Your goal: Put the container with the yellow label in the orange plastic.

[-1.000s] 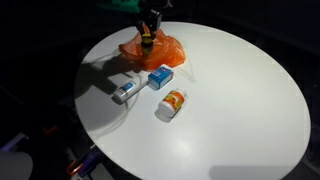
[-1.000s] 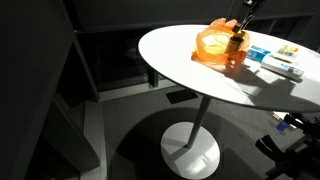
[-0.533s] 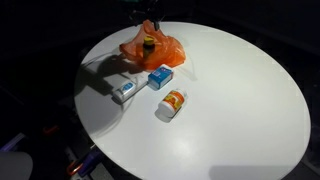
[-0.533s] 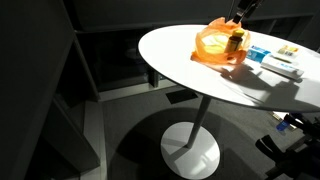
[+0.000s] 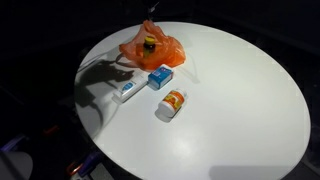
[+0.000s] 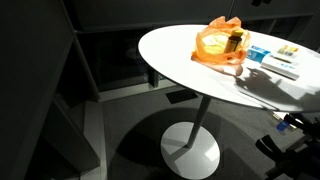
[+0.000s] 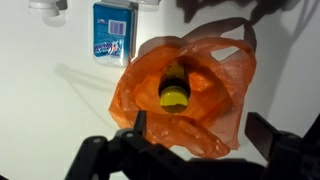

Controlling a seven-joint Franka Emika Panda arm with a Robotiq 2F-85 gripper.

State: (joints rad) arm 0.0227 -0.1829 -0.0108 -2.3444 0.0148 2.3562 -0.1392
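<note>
Container [image 7: 175, 88] sitting inside the orange plastic bag [image 7: 225, 75]; pincer [image 7: 198, 140] hanging open above, gripping nothing.
Wrist view: the two dark fingers [image 7: 135, 125] are showing at the lower edge, spread wide on either side of the bag. The container is standing at frame centre, its yellow cap facing the camera. In an exterior view the bag is resting on the white round counter [image 5: 240, 95] at upper centre, and a blue box [image 5: 160, 77] is lying just below it.
</note>
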